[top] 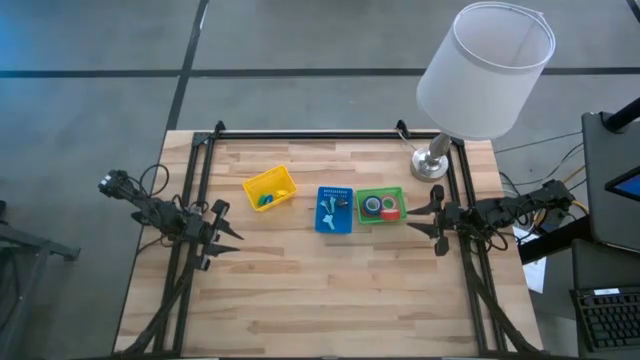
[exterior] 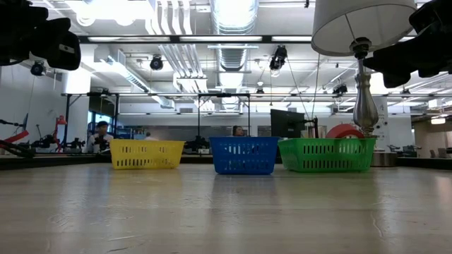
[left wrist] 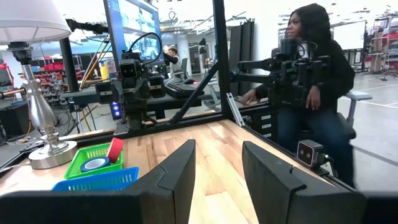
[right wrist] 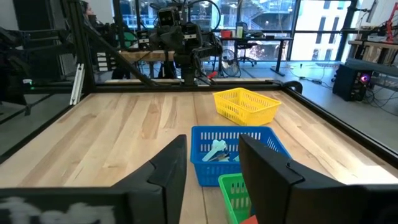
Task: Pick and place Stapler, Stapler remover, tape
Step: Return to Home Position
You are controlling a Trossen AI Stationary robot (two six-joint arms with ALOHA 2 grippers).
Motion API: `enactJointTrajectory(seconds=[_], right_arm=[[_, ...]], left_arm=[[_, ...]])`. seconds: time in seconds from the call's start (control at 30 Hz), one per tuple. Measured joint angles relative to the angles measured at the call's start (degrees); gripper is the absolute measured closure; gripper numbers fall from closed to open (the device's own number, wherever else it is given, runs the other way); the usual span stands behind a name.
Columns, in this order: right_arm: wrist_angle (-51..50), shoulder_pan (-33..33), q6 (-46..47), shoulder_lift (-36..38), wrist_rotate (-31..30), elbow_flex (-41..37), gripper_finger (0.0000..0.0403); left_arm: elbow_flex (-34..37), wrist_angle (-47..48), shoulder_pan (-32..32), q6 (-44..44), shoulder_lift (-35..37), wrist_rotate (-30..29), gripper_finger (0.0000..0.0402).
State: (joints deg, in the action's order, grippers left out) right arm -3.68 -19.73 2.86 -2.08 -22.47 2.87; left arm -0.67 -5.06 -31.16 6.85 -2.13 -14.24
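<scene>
While ring-shaped tape rolls [top: 373,206] lie in the green mesh basket [top: 380,190], the left tool [top: 226,234] and right tool [top: 423,220] hang open, empty, over the planked wooden surface [top: 320,290].

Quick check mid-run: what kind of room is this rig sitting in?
Most likely a robotics lab or workshop. Exposed ceiling ducts run over an open floor, a person sits at a workstation beside the wooden table, and a large monitor stands among other equipment.
</scene>
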Motion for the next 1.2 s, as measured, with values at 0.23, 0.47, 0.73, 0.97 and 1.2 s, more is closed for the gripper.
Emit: enactJointTrajectory(seconds=[0.23, 0.47, 0.73, 0.97, 1.2], right_arm=[[0.0, 0.02, -0.02, 0.01, -0.01, 0.0, 0.0268], [0.02, 0.0, 0.04, 0.0, -0.01, 0.0, 0.0259], [0.02, 0.02, 0.02, 0.01, -0.01, 0.0, 0.0262], [0.01, 0.02, -0.03, 0.0, 0.01, 0.0, 0.0273], [0.01, 0.01, 0.03, -0.01, -0.01, 0.0, 0.0273]], left_arm=[[0.0, 0.0, 0.0, -0.01, 0.0, 0.02, 0.0266], [0.0, 0.0, 0.0, 0.0, 0.01, 0.0, 0.0266], [0.0, 0.0, 0.0, 0.0, 0.0, 0.02, 0.0266], [0.02, 0.0, 0.01, 0.0, 0.0, 0.0, 0.0266], [0.0, 0.0, 0.02, -0.01, 0.0, 0.01, 0.0266]])
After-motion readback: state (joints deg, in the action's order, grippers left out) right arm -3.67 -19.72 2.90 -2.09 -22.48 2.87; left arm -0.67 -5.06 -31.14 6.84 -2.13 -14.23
